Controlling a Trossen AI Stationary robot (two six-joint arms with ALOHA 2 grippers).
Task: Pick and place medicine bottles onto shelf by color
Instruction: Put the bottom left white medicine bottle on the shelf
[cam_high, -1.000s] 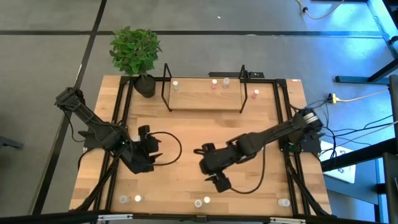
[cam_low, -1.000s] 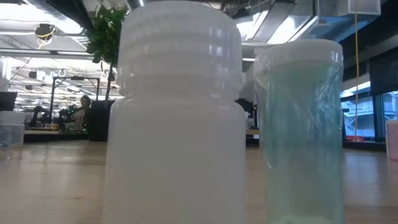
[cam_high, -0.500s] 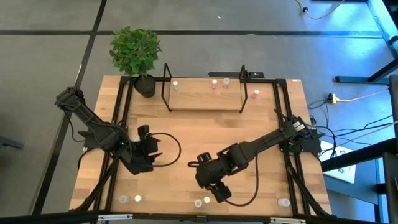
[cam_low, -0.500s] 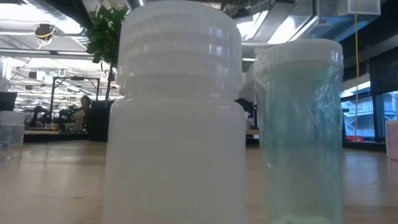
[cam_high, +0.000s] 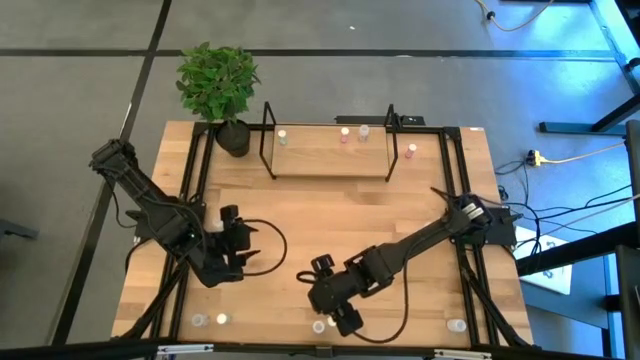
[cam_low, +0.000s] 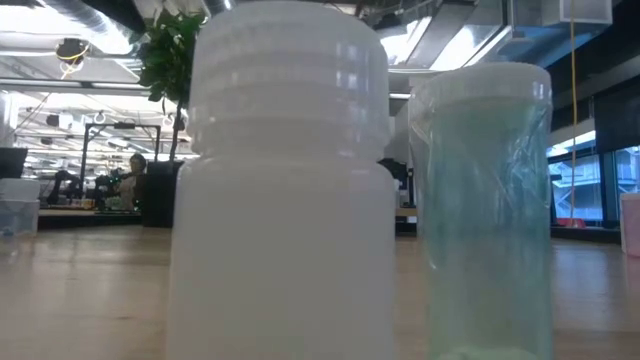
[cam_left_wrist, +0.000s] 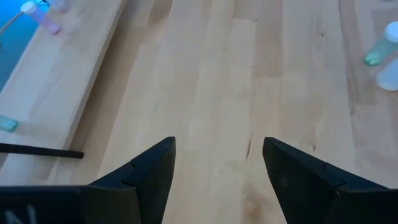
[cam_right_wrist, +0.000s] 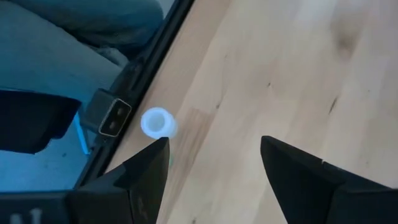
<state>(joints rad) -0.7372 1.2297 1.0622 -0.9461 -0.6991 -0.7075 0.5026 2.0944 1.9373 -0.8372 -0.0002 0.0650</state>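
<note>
Moved since a second ago: right arm has swung from mid-bench toward the near edge; left arm has shifted only slightly.
Right jaws (cam_high: 333, 312): wide apart and empty, well above the near edge of the bench (cam_high: 300, 215), just beside the white bottle (cam_high: 319, 326) and the green bottle (cam_high: 332, 321) standing there.
Right wrist view: one white-capped bottle (cam_right_wrist: 157, 122) stands by the black edge rail, ahead of the dark fingers (cam_right_wrist: 140, 180) and apart from them.
Left jaws (cam_high: 232, 250): wide apart, nothing between them, over the left half of the bench.
Left wrist view: bare wood lies between the fingers (cam_left_wrist: 149, 171); a pink bottle (cam_left_wrist: 38, 16) stands on the shelf farther off.
Shelf (cam_high: 328, 152): at the far side of the bench; one green bottle (cam_high: 283, 134) at its left end, pink bottles (cam_high: 345, 133) right of middle.
Other bottles: two (cam_high: 210, 320) at the near left corner, one (cam_high: 456, 325) at the near right corner, a pink one (cam_high: 411, 151) just outside the shelf's right end.
Plant (cam_high: 217, 82): at the far left corner, beside the shelf.
Low view: the white bottle (cam_low: 285, 180) and green bottle (cam_low: 485, 205) fill it.
</note>
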